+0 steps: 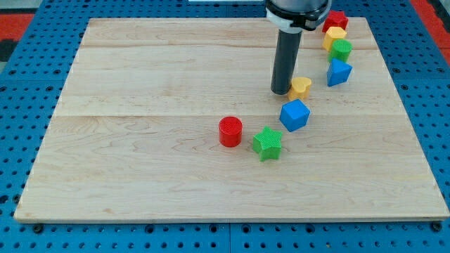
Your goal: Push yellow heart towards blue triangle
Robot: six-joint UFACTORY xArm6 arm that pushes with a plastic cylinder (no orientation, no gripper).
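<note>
yellow heart (301, 86), blue triangle (338, 72), red cylinder (230, 131)

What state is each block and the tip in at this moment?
My tip: down at the board, against the yellow heart's left side.
Yellow heart: beside my tip, apart from the blue triangle.
Blue triangle: upper right, untouched.
Blue cube: below the heart.
Green star: flat, near the red cylinder.

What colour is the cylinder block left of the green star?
Red, clearest in the camera view, the only one.
</note>
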